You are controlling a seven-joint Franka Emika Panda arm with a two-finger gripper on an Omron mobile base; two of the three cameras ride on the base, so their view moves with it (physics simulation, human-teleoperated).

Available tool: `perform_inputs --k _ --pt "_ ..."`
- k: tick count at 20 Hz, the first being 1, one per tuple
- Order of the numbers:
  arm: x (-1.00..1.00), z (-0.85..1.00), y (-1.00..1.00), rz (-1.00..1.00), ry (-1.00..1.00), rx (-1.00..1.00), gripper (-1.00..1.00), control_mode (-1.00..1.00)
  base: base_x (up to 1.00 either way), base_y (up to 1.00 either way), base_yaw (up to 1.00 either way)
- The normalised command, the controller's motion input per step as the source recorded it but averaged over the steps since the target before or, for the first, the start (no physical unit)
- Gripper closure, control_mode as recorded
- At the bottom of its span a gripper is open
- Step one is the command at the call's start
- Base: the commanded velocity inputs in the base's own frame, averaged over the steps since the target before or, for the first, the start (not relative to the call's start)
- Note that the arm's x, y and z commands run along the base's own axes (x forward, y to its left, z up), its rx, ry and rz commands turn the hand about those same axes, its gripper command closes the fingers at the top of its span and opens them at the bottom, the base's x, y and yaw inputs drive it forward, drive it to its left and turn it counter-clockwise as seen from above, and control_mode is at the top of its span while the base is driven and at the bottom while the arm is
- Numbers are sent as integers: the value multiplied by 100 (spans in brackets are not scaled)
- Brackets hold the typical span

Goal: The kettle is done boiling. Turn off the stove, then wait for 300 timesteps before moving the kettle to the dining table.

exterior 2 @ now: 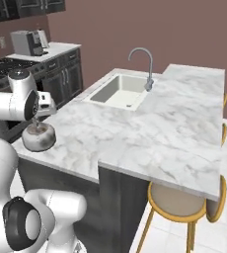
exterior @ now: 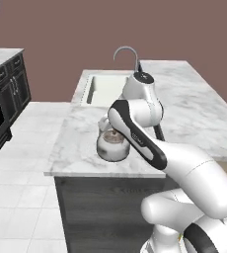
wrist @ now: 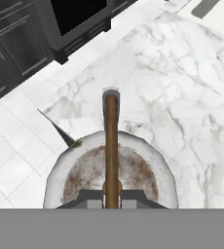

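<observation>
The kettle (wrist: 111,175) sits directly beneath the fingers (wrist: 112,194), its thin brown wire handle (wrist: 111,141) running straight away from them along the hand view's vertical, arching over the lid. The fingers are closed tight on that handle, one on each side, so the grip lies across the handle's long axis. The kettle is squat and rounded, silvery-white with a rusty brown mottling on top, and a short pointed spout (wrist: 60,131) juts off to one side. In the right base view it hangs at or just above the near corner of the marble table (exterior 2: 135,133); whether its base touches the slab is hard to tell. The slab is pale, glossy and grey-veined, with a sink (exterior 2: 118,91) and curved faucet (exterior 2: 142,64) farther along. The raised dining table (exterior 2: 194,99) lies beyond, toward the stools (exterior 2: 177,202).
</observation>
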Motion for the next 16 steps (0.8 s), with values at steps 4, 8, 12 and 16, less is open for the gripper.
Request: perform_inputs --k 4,8,12,16 --pt "0 0 0 0 0 0 100 100 -28 -51 24" --pt "0 0 0 0 0 0 100 100 -24 -41 24" --pt "0 0 0 0 0 0 100 100 -11 -26 24" --pt "0 0 0 0 0 0 100 100 -5 -9 10"
